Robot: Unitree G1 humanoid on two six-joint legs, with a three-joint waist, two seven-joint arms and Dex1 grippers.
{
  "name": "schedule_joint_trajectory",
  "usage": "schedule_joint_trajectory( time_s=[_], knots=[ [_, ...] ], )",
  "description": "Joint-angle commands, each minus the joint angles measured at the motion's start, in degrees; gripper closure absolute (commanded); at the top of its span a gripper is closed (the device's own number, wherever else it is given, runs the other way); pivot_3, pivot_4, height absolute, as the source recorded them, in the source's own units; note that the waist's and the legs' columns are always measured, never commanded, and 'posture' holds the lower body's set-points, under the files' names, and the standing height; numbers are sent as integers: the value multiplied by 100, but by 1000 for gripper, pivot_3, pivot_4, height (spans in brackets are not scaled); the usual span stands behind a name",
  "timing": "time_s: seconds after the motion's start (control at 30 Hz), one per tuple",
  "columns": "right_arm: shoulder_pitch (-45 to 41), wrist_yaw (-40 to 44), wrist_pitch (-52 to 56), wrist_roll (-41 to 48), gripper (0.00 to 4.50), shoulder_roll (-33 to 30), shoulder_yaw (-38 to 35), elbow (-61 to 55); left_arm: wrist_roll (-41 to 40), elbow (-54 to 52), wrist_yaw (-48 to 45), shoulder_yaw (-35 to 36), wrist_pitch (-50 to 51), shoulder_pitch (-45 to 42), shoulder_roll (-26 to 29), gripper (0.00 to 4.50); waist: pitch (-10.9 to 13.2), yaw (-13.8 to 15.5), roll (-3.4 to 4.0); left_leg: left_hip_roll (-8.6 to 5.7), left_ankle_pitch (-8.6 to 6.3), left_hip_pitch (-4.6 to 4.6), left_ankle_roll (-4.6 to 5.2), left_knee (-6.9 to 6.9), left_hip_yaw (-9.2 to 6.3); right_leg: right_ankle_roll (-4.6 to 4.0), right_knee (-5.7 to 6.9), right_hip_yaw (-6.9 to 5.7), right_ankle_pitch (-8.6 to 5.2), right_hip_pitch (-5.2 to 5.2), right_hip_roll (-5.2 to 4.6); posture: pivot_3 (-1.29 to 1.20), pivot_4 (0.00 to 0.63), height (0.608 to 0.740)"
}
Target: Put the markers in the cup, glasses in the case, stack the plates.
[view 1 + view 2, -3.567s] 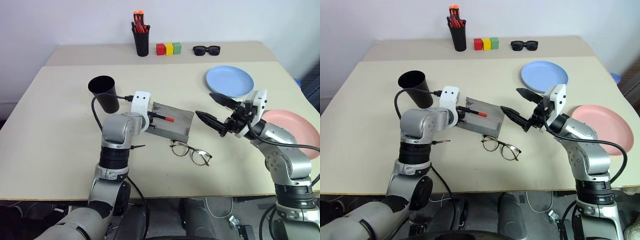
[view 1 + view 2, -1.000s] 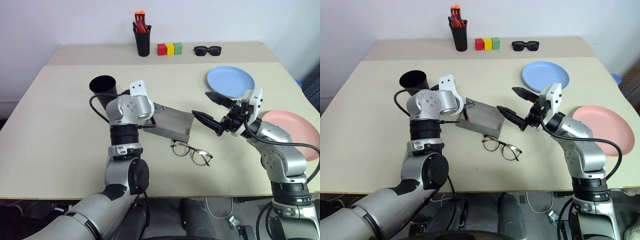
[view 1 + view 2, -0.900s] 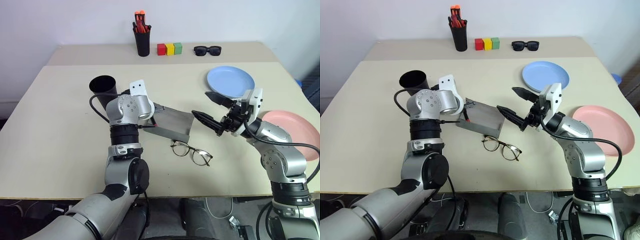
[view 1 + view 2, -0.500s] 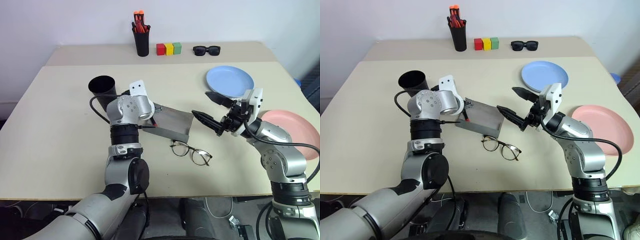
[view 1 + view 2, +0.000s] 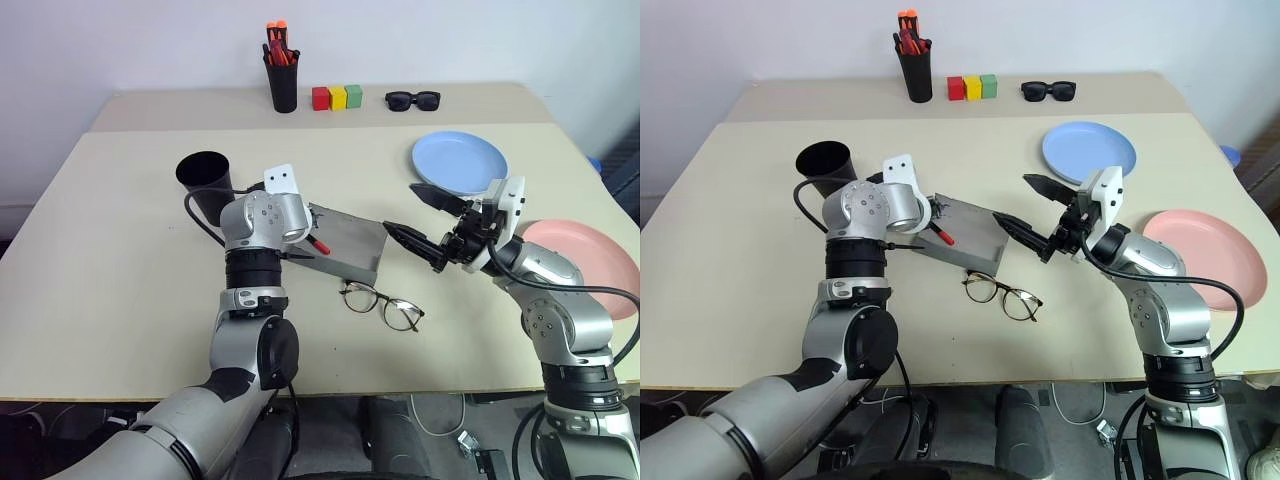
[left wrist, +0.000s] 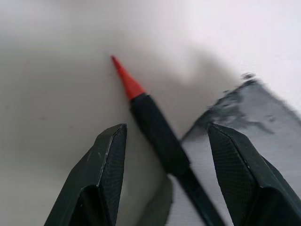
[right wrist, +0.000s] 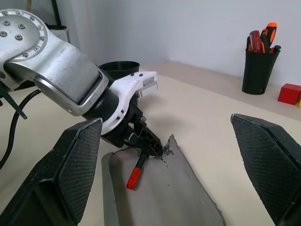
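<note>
Counter [image 5: 120, 300] scene: black marker lying on the grey case, both grippers released.
The blue plate [image 5: 459, 161] and the pink plate [image 5: 590, 262] lie apart on the right; the black cup [image 5: 207, 178] stands just behind the left gripper [image 6: 164, 141]. On the case [image 5: 350, 245] the red-tipped marker [image 6: 150, 125] lies between the left fingers [image 6: 106, 174], which are parted and not gripping it. The right gripper [image 5: 420, 215] hovers beside the case, fingers spread wide. The glasses [image 5: 382, 304] lie in front of the case.

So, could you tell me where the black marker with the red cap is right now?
The black marker lies on the grey case near the table's middle, between the open fingers of the left gripper, with the black cup further left.
</note>
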Motion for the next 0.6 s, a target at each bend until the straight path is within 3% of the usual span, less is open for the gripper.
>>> schedule_joint_trajectory(
  time_s=[0.03, 0.1, 0.3, 0.6],
  knots=[
    [-105, -8, -84, 20, 0, 10, -51, -110, 10, -16, 106, -12, -17, -81, -439, 3600, 0, 1, 0, 0, 0, -1, 0, 0, 0, 0, 0, 0, 0, 0, 0, 0, 150, 740],
    [-96, -9, -86, 18, 0, 7, -54, -113, 48, 3, 144, -46, 1, -62, -429, 4478, 0, 1, 0, 0, 0, -1, 0, 0, 0, 0, 0, 0, 0, 0, 0, 0, 150, 740],
    [-86, -8, -93, 14, 0, -5, -66, -117, 29, -13, 71, -140, -131, -110, -405, 4478, 0, -1, 0, 0, 0, 1, 0, 0, 0, 0, 0, 0, 0, 0, 0, 0, 150, 740],
    [-97, 0, -100, 16, 0, -1, -67, -98, -355, -845, -391, -388, -812, -283, -453, 4478, 1, 3, -1, 0, 1, -5, -2, 0, 0, 0, -2, 0, 0, -3, 0, 0, 150, 740]
  ],
)
